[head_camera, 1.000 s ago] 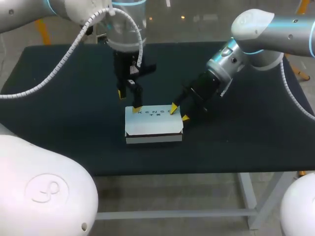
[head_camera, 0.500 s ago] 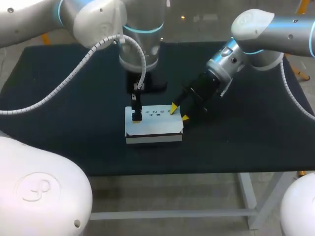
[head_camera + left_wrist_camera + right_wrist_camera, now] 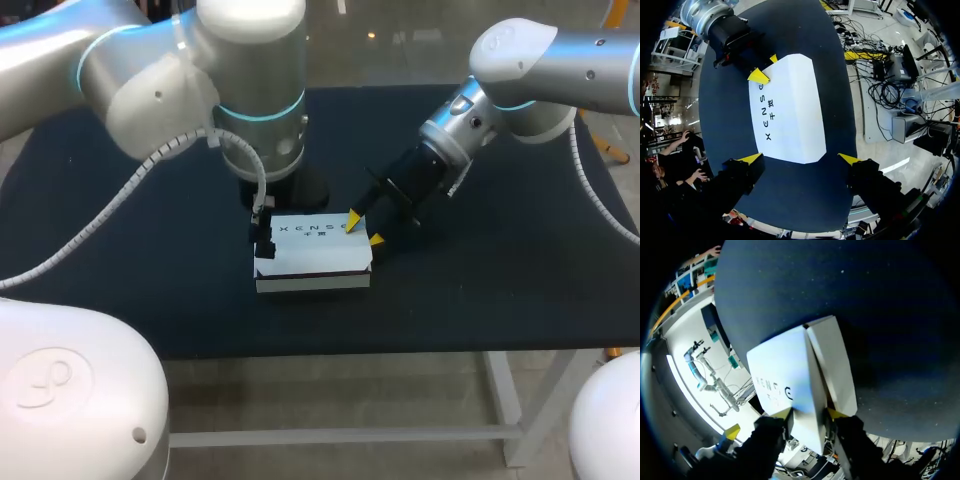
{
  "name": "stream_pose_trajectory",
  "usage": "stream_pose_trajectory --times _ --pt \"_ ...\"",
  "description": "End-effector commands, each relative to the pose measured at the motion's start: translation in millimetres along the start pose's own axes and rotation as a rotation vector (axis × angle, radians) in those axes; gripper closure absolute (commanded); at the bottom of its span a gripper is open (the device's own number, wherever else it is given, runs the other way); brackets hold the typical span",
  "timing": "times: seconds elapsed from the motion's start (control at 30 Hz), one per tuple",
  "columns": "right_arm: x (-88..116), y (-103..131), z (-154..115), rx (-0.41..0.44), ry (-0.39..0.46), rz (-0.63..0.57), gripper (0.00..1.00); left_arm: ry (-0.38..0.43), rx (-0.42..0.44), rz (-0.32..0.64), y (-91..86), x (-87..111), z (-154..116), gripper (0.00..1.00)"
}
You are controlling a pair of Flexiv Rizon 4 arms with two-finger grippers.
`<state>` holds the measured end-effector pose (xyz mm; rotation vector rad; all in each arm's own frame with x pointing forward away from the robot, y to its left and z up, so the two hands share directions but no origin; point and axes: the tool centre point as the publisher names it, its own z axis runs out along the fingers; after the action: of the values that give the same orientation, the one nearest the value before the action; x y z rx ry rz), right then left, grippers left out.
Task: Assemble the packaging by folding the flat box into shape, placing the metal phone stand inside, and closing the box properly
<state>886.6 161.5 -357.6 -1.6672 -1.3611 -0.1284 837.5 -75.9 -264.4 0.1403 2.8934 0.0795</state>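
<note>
White box (image 3: 312, 252) at frame centre on dark surface (image 3: 150, 250). Right claw (image 3: 364, 229) pinches its far right corner; left claw (image 3: 800, 159) spread wide over left end. Likely light, thin card that dents easily; hold by edges.

Robotics lab; left arm (image 3: 250, 90), right arm (image 3: 560, 65), black-topped table (image 3: 130, 260) on a metal frame

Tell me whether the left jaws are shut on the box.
No: in the left wrist view the left jaws stand open, their yellow tips far apart, with the box ahead of them.
</note>
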Motion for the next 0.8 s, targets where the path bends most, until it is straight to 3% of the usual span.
stream_pose_trajectory --times 0.03,0.27,0.43,0.57,0.8 --pt "-0.6 0.7 0.6 0.002 0.000 0.000 0.56 -0.121 -0.006 -0.002 -0.6 3.8 -1.4 0.00" --pt "-0.6 0.7 0.6 0.002 0.000 0.000 0.57 0.023 0.129 -0.072 -1.2 -8.6 14.7 0.00" --pt "-0.6 0.7 0.6 0.002 0.000 0.000 0.57 0.121 0.156 -0.114 -0.1 -14.6 23.1 0.00" --pt "-0.6 0.7 0.6 0.002 0.000 0.000 0.56 0.152 0.167 -0.112 -1.3 -16.7 28.1 0.16" --pt "-0.6 0.7 0.6 0.002 0.000 0.000 0.57 0.176 0.165 -0.141 -8.2 -8.0 39.0 0.27"
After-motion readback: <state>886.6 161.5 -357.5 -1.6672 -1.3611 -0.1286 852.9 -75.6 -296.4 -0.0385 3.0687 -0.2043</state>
